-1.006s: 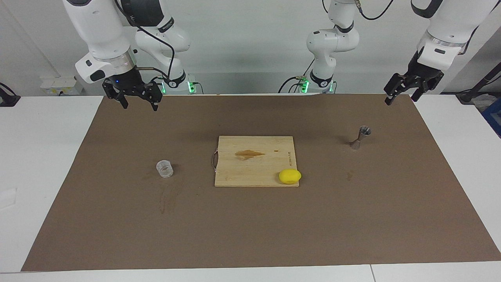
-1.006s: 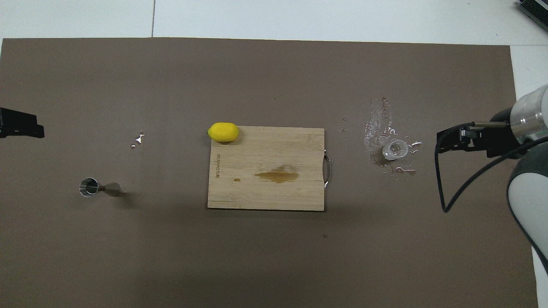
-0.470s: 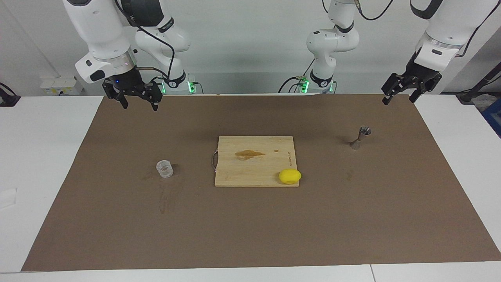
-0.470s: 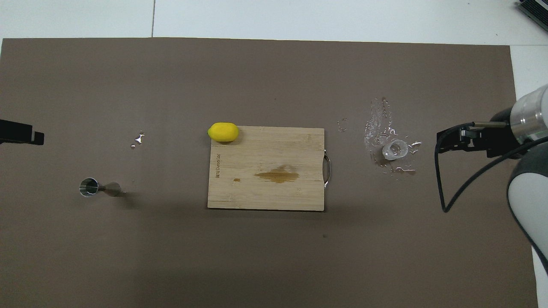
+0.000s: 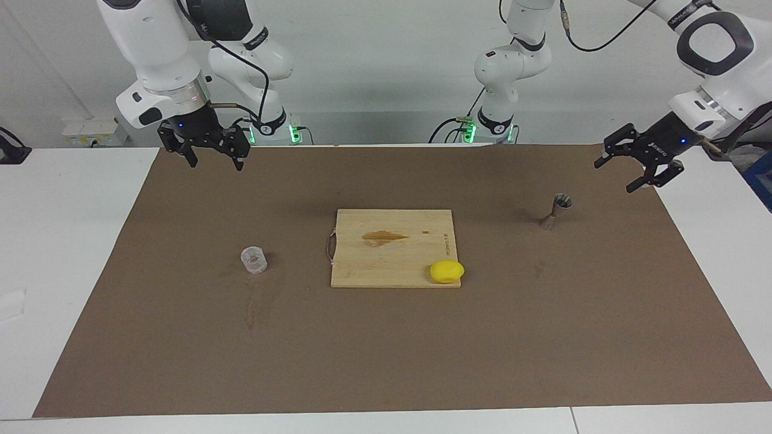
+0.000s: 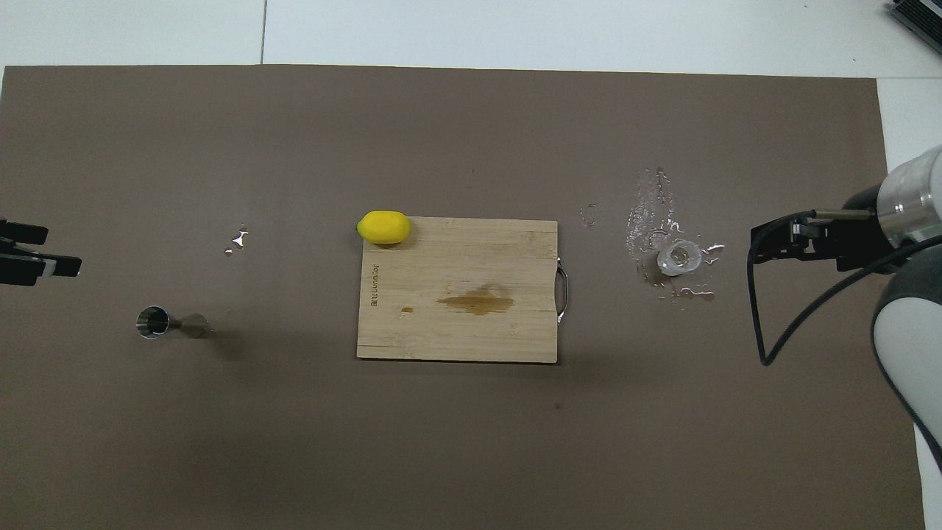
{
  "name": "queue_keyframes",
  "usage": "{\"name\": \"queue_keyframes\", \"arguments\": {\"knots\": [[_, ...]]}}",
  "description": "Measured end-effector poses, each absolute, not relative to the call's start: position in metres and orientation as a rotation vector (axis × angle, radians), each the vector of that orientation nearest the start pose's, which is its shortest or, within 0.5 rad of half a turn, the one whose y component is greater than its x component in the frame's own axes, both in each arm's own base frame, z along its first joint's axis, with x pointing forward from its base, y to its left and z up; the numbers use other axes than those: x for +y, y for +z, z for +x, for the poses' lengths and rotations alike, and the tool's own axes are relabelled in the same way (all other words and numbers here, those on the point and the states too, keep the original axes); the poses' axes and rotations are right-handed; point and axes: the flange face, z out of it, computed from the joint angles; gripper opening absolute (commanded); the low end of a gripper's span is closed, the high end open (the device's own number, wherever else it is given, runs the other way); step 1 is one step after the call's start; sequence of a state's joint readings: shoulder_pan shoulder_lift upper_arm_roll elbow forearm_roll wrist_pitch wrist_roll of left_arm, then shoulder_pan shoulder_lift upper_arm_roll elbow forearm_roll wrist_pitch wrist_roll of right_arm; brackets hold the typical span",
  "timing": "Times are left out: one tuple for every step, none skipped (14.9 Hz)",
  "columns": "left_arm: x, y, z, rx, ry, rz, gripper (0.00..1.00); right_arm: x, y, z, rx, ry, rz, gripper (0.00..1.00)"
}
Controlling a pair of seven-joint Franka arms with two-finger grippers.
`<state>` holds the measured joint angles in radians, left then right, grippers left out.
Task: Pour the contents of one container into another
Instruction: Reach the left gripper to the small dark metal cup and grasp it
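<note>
The small clear glass tumbler [image 5: 254, 260] [image 6: 678, 257] stands upright on the brown mat toward the right arm's end. The steel hourglass jigger [image 5: 555, 211] [image 6: 171, 323] stands upright toward the left arm's end. My left gripper [image 5: 614, 176] [image 6: 62, 250] hangs open and tilted over the mat's edge, above and beside the jigger, clear of it. My right gripper [image 5: 216, 164] [image 6: 754, 250] waits open and empty over the mat's corner by its base, well apart from the tumbler.
A wooden cutting board [image 5: 392, 241] [image 6: 456, 324] with a brown stain lies mid-table. A yellow lemon [image 5: 447, 271] [image 6: 383, 227] rests on its corner farther from the robots. Spilled drops [image 6: 647, 213] glisten on the mat [image 5: 422, 361] around the tumbler.
The left arm has swung its wrist round and lowered its open gripper toward the jigger's side of the mat. The right arm, tumbler and jigger have not moved.
</note>
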<state>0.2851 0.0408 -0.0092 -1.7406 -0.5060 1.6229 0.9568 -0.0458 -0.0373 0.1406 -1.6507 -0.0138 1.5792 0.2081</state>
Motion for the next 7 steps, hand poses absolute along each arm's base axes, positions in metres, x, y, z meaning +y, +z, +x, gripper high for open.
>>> {"name": "queue_keyframes", "arguments": {"knots": [[0.111, 0.524, 0.556, 1.237, -0.367, -3.446, 1.0, 0.051, 0.608, 0.54, 0.179, 0.05, -3.16, 1.0], [0.116, 0.512, 0.557, 1.338, -0.442, -3.444, 1.0, 0.051, 0.608, 0.54, 0.179, 0.05, -3.16, 1.0], [0.121, 0.501, 0.556, 1.428, -0.534, -3.441, 1.0, 0.051, 0.608, 0.54, 0.179, 0.05, -3.16, 1.0], [0.125, 0.491, 0.554, 1.519, -0.633, -3.424, 1.0, 0.051, 0.608, 0.54, 0.179, 0.05, -3.16, 1.0], [0.129, 0.483, 0.551, 1.604, -0.731, -3.399, 1.0, 0.051, 0.608, 0.54, 0.179, 0.05, -3.16, 1.0], [0.133, 0.474, 0.549, 1.692, -0.822, -3.369, 1.0, 0.051, 0.608, 0.54, 0.179, 0.05, -3.16, 1.0], [0.138, 0.464, 0.545, 1.8, -0.902, -3.332, 1.0, 0.051, 0.608, 0.54, 0.179, 0.05, -3.16, 1.0]]}}
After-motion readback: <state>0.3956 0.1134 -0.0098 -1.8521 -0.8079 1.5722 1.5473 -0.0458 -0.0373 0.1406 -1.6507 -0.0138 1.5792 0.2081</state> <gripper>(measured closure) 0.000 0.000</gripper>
